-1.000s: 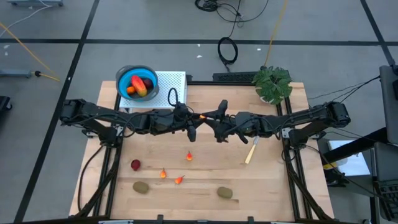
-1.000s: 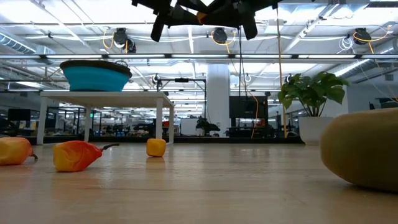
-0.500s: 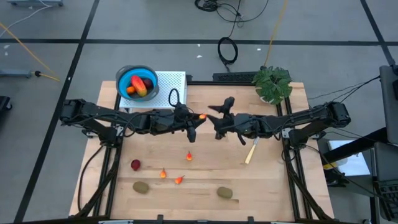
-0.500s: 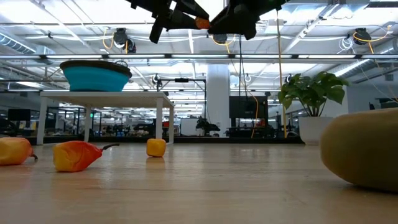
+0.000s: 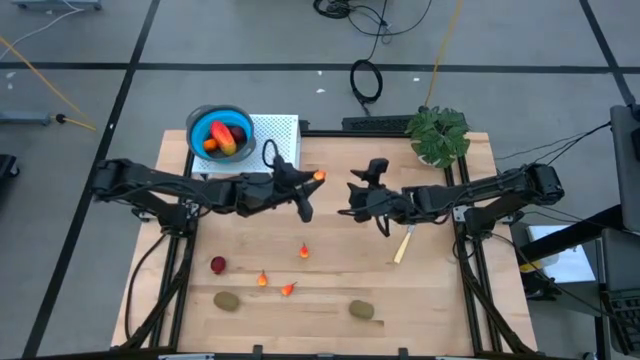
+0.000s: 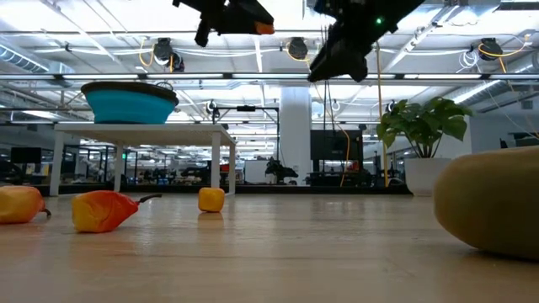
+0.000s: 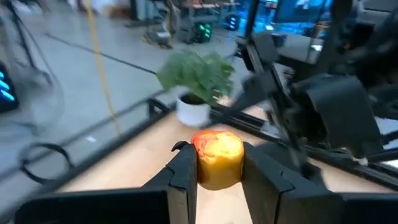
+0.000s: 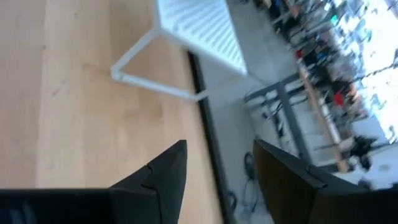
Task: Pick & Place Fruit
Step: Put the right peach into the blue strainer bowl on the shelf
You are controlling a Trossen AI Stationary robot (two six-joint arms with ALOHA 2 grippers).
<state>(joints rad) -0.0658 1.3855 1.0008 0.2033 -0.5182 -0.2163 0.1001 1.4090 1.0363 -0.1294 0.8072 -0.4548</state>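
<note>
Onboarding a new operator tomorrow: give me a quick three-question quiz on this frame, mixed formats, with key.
1. True or false: the left gripper is shut on the small orange fruit.
2. Where is the blue bowl? A) on the white stand B) on the wooden table C) on the floor
3. Fill in: between the right gripper fingers there is ____.

Key: 1 true. 2 A; the white stand sits at the wooden table corner. 3 nothing; they stand open.

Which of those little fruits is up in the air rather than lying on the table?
The small orange-yellow fruit, clamped in the left gripper above the table. The loose pieces lie on the wood, and the rest sit in the blue bowl.
</note>
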